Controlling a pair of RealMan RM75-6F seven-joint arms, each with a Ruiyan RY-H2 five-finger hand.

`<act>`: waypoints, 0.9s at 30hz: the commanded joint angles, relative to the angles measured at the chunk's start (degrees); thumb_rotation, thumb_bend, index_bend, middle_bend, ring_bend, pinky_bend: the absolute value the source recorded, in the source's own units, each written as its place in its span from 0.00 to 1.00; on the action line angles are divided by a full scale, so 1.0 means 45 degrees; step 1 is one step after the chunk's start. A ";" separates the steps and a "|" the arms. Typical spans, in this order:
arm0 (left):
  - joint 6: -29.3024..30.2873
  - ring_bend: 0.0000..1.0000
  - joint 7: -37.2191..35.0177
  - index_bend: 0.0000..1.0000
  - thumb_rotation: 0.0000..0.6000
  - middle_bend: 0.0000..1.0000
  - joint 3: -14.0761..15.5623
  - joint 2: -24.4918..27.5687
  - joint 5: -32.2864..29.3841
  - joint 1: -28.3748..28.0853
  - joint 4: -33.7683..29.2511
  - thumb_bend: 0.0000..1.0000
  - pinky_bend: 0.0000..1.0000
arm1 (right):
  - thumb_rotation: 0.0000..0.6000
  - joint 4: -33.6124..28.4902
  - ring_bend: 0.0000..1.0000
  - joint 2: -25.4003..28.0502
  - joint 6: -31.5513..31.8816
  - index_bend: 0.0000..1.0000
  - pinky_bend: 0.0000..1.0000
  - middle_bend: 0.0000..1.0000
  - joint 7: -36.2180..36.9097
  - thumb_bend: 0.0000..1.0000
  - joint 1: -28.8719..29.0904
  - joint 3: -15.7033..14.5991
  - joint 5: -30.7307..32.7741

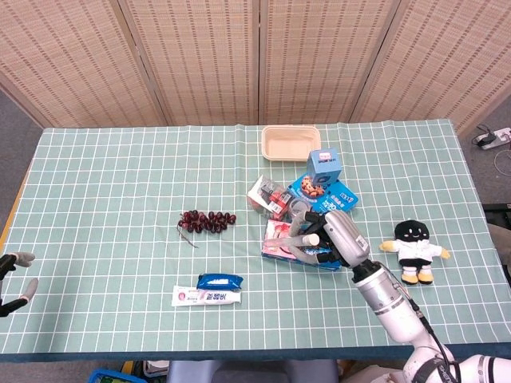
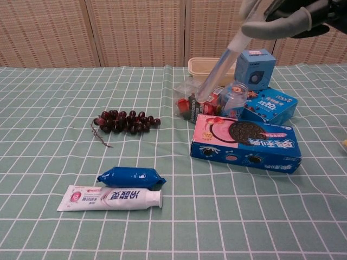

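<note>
Chest view, tube [image 2: 219, 67] slanting down-left, held high

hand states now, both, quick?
Left hand: holds nothing, fingers apart, at the table's near left edge.
Right hand: holds a pale tube, slanted over the snack boxes.

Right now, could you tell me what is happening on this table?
The right robot hand holds a pale tube slanting down over the snack pile, above the pink cookie box. The left robot hand hangs open off the table's left edge. Grapes and toothpaste lie untouched.
</note>
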 commanded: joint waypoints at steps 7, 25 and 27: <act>-0.0037 0.44 0.0020 0.47 1.00 0.45 -0.0014 0.0002 -0.0049 -0.0009 -0.0015 0.33 0.63 | 1.00 0.0841 1.00 -0.0592 0.0579 0.72 1.00 1.00 -0.6317 0.43 0.0058 -0.0368 0.0741; -0.0055 0.44 -0.0051 0.47 1.00 0.45 -0.0026 0.0033 -0.0076 -0.0005 -0.0026 0.33 0.63 | 1.00 -0.0002 1.00 0.0346 -0.0534 0.72 1.00 1.00 0.1699 0.43 0.0072 -0.0155 -0.0926; -0.0057 0.44 -0.0051 0.47 1.00 0.45 -0.0026 0.0034 -0.0078 -0.0005 -0.0030 0.33 0.63 | 1.00 0.0157 1.00 0.0387 -0.0523 0.72 1.00 1.00 0.1324 0.43 0.0071 -0.0219 -0.0933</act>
